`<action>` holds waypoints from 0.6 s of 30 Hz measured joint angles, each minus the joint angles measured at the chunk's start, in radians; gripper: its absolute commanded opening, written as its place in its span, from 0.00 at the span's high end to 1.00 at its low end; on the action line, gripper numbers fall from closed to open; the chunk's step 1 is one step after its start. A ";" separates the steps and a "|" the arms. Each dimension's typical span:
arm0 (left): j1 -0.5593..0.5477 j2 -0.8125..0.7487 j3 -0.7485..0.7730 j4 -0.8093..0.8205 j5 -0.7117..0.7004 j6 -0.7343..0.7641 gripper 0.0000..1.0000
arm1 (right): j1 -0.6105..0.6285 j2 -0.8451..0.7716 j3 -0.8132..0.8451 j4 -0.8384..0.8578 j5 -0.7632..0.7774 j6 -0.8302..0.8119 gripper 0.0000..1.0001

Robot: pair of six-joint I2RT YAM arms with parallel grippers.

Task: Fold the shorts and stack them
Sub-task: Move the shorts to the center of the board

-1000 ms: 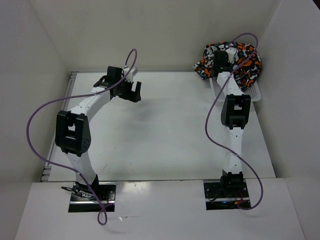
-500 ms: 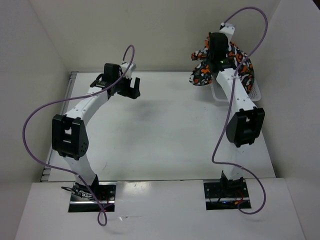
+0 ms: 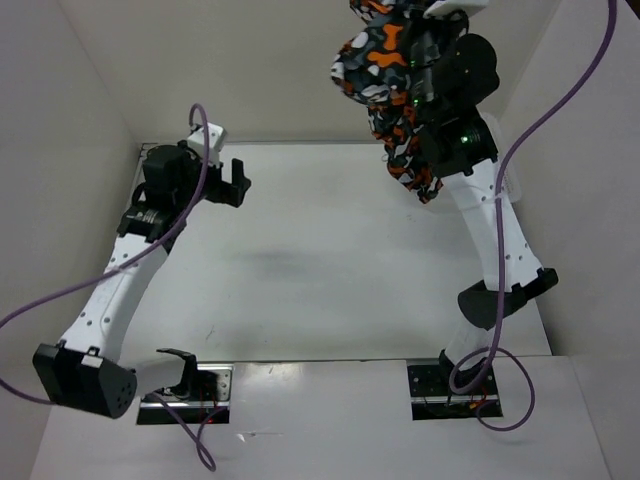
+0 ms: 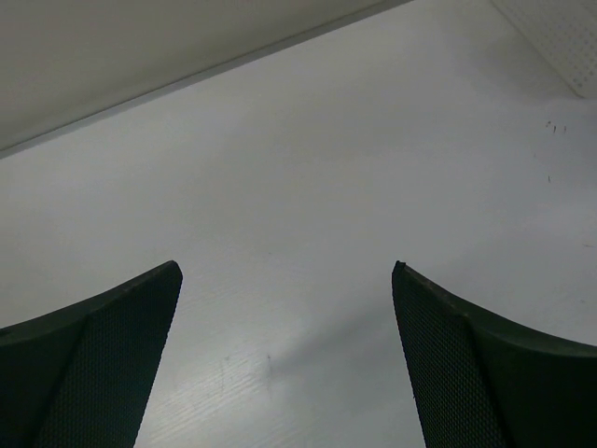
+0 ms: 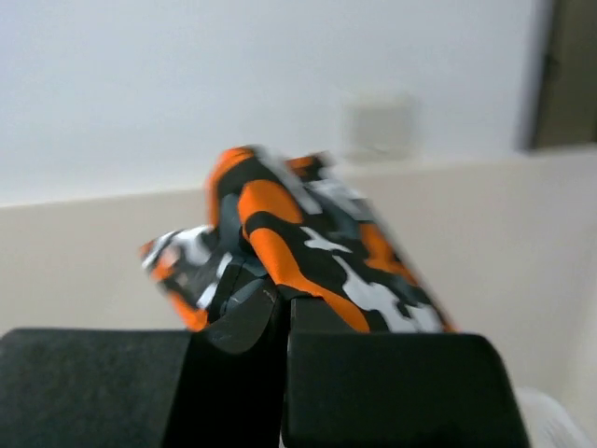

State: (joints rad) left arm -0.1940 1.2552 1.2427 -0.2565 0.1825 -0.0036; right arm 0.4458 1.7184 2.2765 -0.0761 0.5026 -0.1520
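The shorts [image 3: 385, 70], blotched orange, black, grey and white, hang bunched high above the back right of the table. They also show in the right wrist view [image 5: 308, 243], just past the fingertips. My right gripper [image 5: 284, 303] is shut on a fold of the shorts and raised far above the table; in the top view its fingers are out of sight past the upper edge. My left gripper [image 3: 238, 182] is open and empty, well above the back left of the table [image 3: 320, 260]. In the left wrist view [image 4: 284, 271] only bare table lies between its fingers.
A white mesh basket [image 4: 560, 37] stands at the back right of the table, partly hidden behind the right arm in the top view. White walls enclose the table on the left, back and right. Purple cables loop off both arms.
My right arm has lifted the shorts out of the basket, up and to the left, high above the table. My left arm has risen and its gripper has shifted left.
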 measured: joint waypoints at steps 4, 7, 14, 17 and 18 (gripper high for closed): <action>0.092 -0.129 -0.055 -0.017 -0.003 0.000 0.00 | 0.179 0.039 0.063 0.023 -0.095 -0.040 0.82; 0.175 -0.199 -0.086 -0.038 -0.004 0.000 0.00 | 0.277 0.148 0.113 -0.020 -0.173 -0.011 0.09; 0.241 -0.270 -0.142 -0.120 0.001 0.000 0.00 | 0.279 0.729 0.633 -0.504 -0.346 0.100 0.01; 0.256 -0.243 -0.152 -0.156 0.002 0.000 0.00 | 0.251 0.814 0.654 -0.773 -0.479 0.132 0.01; 0.257 -0.226 -0.152 -0.164 0.002 0.000 0.00 | 0.241 0.826 0.669 -0.857 -0.523 0.133 0.01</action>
State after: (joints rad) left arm 0.0635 1.0290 1.0904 -0.4206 0.1841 -0.0036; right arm 0.6865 2.5446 2.9459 -0.9333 -0.0200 -0.0189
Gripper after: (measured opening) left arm 1.001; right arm 0.991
